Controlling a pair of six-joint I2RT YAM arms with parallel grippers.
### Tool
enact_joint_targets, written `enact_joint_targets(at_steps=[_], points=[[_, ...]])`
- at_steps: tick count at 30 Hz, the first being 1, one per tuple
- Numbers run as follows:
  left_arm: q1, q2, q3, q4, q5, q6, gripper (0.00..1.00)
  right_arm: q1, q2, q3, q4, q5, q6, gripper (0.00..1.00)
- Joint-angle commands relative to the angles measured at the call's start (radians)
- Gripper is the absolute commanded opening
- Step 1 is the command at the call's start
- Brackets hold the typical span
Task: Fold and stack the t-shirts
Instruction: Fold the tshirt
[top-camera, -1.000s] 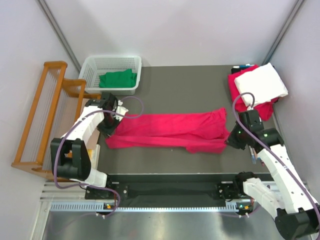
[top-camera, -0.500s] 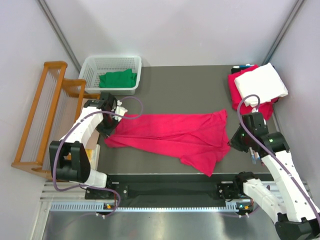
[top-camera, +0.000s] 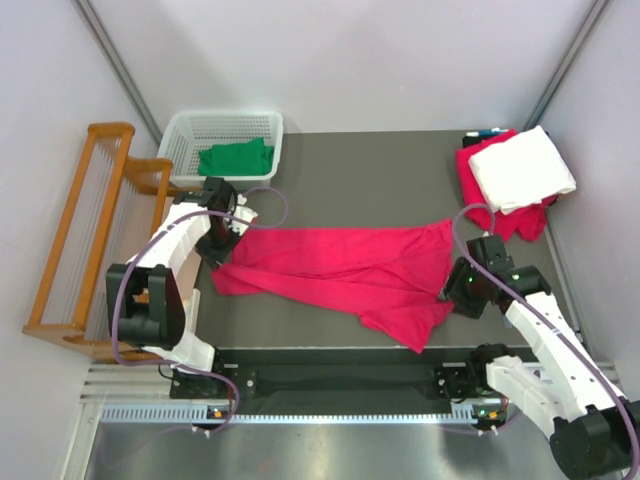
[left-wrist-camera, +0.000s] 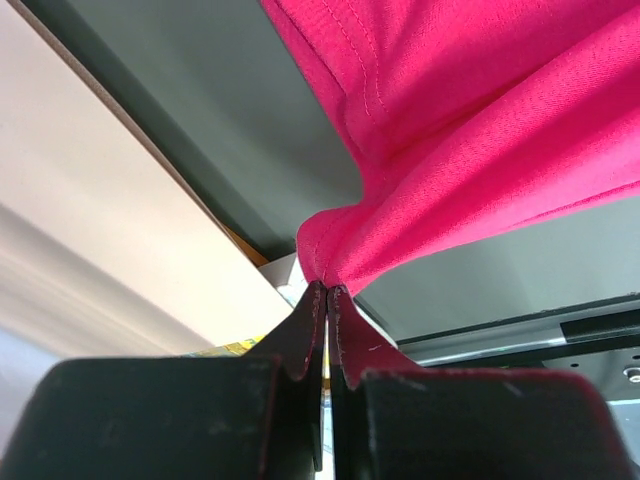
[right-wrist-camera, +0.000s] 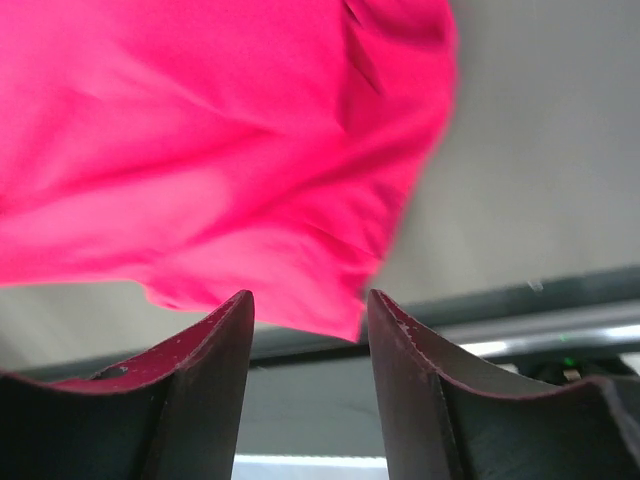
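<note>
A pink t-shirt (top-camera: 350, 265) lies spread and creased across the middle of the dark table. My left gripper (top-camera: 218, 252) is shut on its left edge; in the left wrist view the cloth (left-wrist-camera: 460, 110) bunches into the closed fingertips (left-wrist-camera: 326, 292). My right gripper (top-camera: 450, 292) is open and empty beside the shirt's right end; in the right wrist view the shirt (right-wrist-camera: 220, 150) hangs just beyond the parted fingers (right-wrist-camera: 235, 330). A folded white shirt (top-camera: 522, 167) rests on a folded pink shirt (top-camera: 470, 170) at the back right. A green shirt (top-camera: 236, 158) lies in the white basket (top-camera: 180, 135).
A wooden rack (top-camera: 85, 230) stands at the left beside the table. The metal rail (top-camera: 340, 380) with the arm bases runs along the near edge. The enclosure walls close in at the back and the sides.
My right gripper has let go of the shirt's right end; that corner dropped toward the near edge. The right arm then moved a little left. The left gripper shifted slightly toward the back.
</note>
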Motion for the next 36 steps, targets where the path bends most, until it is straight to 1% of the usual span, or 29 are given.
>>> enact_joint_targets(at_steps=[1,5,10,16,23,28,32,34,35,36], points=[[0.005,-0.004,0.005,0.009,0.023,-0.006,0.0,0.002,-0.044,-0.084,-0.027,-0.064,-0.015,0.49],[0.005,-0.008,-0.009,0.014,0.03,-0.012,0.0,0.002,-0.069,-0.143,-0.019,-0.11,-0.009,0.49],[0.005,-0.01,-0.025,0.019,0.027,-0.013,0.0,0.008,-0.057,-0.221,0.027,-0.171,0.002,0.48],[0.005,-0.012,-0.025,0.017,0.033,-0.016,0.0,0.01,-0.028,-0.221,0.08,-0.165,0.011,0.47],[0.005,-0.021,-0.046,0.022,0.035,-0.016,0.0,0.01,0.031,-0.229,0.16,-0.145,0.018,0.42],[0.005,-0.025,-0.054,0.023,0.037,-0.01,0.0,0.01,0.04,-0.256,0.191,-0.122,0.02,0.4],[0.005,-0.021,-0.055,0.026,0.04,-0.012,0.0,0.01,0.06,-0.275,0.228,-0.105,0.025,0.36],[0.005,-0.024,-0.057,0.026,0.035,-0.009,0.0,0.01,0.072,-0.284,0.238,-0.099,0.023,0.31],[0.005,-0.024,-0.055,0.025,0.035,-0.009,0.0,0.011,0.077,-0.284,0.245,-0.099,0.023,0.29],[0.005,-0.024,-0.057,0.026,0.035,-0.007,0.0,0.01,0.078,-0.284,0.248,-0.095,0.023,0.21]])
